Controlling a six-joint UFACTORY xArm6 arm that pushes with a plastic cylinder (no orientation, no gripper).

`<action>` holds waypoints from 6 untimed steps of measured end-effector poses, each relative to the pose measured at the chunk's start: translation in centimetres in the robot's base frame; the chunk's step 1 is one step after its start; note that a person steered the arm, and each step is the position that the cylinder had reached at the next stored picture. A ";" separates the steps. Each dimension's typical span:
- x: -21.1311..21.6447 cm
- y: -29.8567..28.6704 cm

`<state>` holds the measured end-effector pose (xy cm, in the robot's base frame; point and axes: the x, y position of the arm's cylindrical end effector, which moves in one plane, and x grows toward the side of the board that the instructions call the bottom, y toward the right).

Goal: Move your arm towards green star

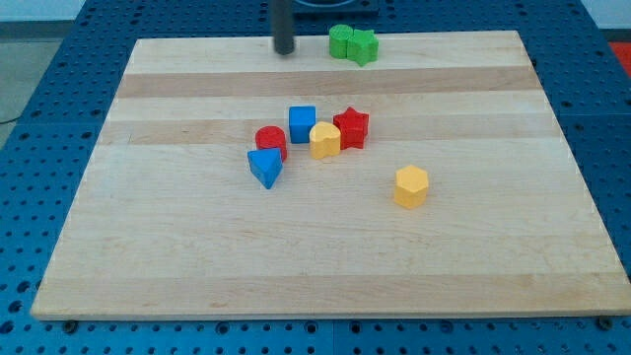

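Moving near board's top edge, my tip (285, 50), left of green star (364, 46); no hand.

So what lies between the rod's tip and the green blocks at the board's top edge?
Nothing: in the camera view, only bare wooden board separates my tip from the two touching green blocks on the view's right.

My tip (285, 51) ends a plain, dark, straight cylindrical rod

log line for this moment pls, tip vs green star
tip at board's top edge | green star to tip's right, apart | green block touching star | step: not yet reached
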<state>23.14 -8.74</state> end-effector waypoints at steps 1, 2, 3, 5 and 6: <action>6.1 4.6; 9.0 14.6; 6.5 23.6; 0.5 20.2; 0.2 19.8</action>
